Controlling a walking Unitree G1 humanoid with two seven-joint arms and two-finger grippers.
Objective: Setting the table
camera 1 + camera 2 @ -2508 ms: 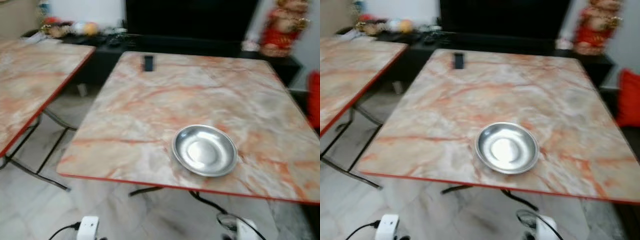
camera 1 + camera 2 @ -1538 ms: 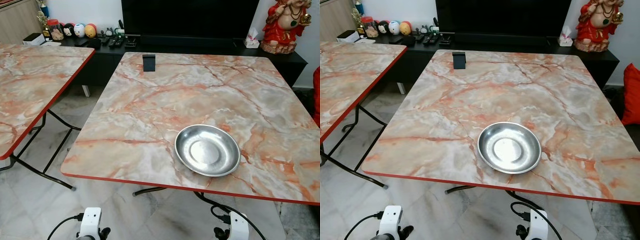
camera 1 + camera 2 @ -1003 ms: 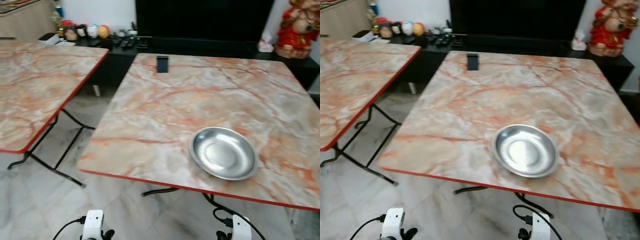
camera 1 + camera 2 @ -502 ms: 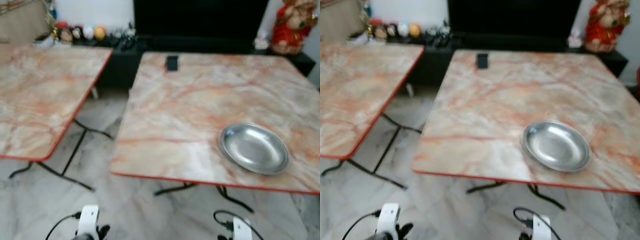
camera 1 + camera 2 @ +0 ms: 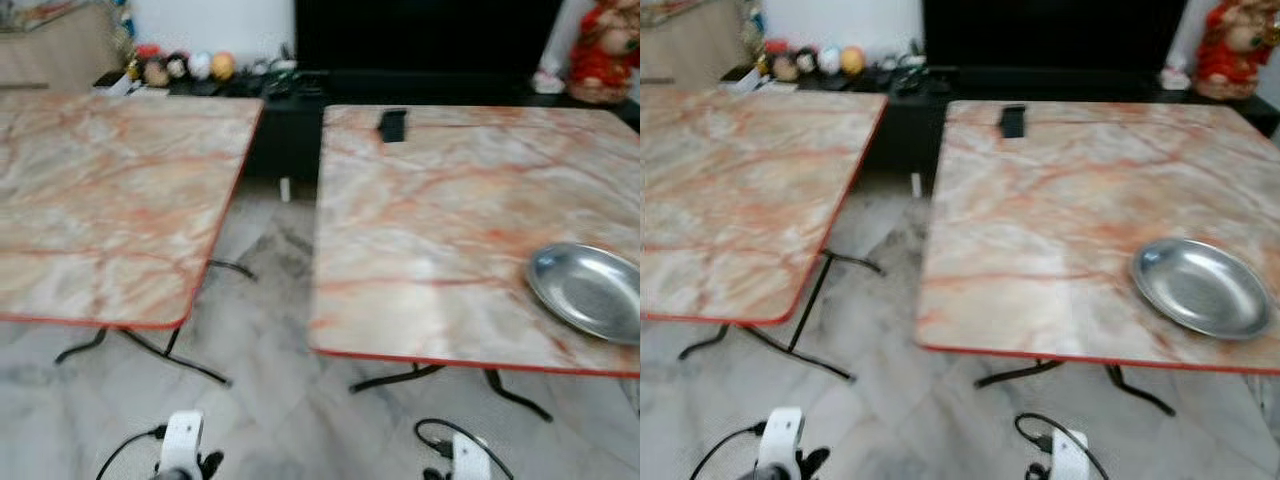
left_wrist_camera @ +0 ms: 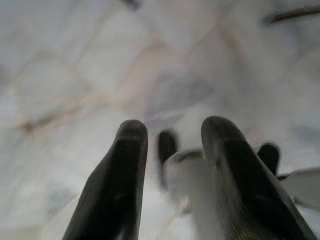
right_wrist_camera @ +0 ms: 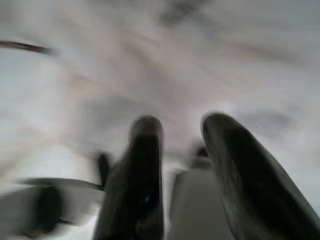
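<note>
Well beyond right pincer (image 7: 180,130): steel dish (image 5: 1203,286)

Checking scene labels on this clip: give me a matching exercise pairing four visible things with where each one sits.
Things:
1. steel plate
2. small black object
3. red figurine
4. round toys

Places:
A. far edge of the right-hand marble table
B. black cabinet, behind the left-hand marble table
C. near right part of the right-hand marble table
D. far right, behind the right-hand table

Pairs: 1-C, 2-A, 3-D, 4-B
</note>
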